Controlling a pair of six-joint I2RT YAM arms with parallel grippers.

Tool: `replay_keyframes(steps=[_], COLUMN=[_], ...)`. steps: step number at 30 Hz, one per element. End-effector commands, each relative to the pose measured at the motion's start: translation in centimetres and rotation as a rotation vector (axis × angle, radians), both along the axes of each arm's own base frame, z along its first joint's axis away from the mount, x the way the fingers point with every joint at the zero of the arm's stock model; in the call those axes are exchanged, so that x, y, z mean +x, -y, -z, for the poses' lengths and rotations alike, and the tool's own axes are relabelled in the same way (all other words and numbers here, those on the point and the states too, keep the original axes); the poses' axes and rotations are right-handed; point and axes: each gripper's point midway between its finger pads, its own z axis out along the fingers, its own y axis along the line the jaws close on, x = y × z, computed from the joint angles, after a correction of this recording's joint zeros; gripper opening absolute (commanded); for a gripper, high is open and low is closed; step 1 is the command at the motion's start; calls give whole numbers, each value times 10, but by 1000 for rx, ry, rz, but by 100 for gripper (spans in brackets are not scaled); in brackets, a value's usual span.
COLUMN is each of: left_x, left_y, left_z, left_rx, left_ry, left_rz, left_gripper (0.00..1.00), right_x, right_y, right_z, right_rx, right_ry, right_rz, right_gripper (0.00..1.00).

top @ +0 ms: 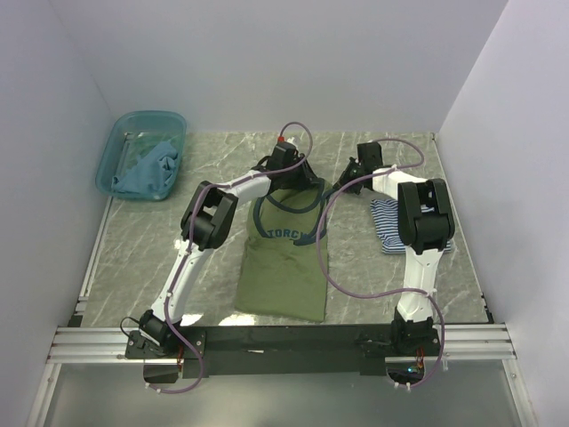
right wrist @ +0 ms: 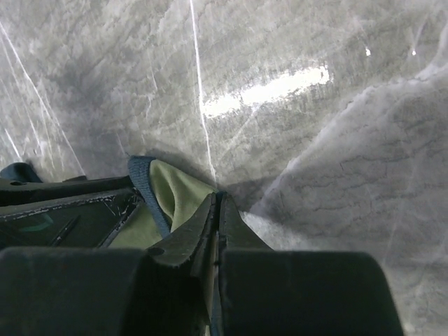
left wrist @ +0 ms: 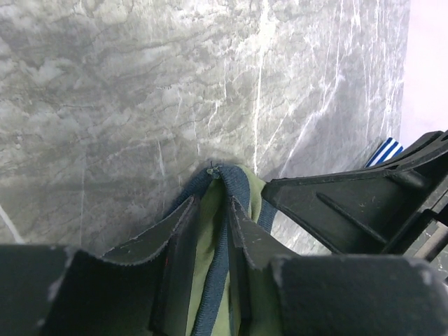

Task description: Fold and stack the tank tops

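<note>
Left hand (left wrist: 212,204) and right hand (right wrist: 217,201) each pinch a dark-trimmed strap of the olive tank top (top: 283,267).

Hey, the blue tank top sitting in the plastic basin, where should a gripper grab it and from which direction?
Pinch the bunched fold near the middle of the blue tank top, coming straight down from above. It lies crumpled inside the basin, whose walls would likely block a sideways approach, and no flat hem or strap shows clearly.
</note>
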Motion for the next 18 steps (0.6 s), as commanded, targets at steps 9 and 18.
replay_keyframes(steps=[9,18], left_x=[4,5], left_y=[-8,-10], left_z=[13,13], left_rx=[92,115], left_ry=[24,36], left_rz=[-30,-35], left_gripper=[27,26], right_x=[21,21], right_y=[-1,3], right_z=[-66,-69], right_rx=[-19,-123], right_ry=[72,60], right_rz=[41,86], right_gripper=[0,0])
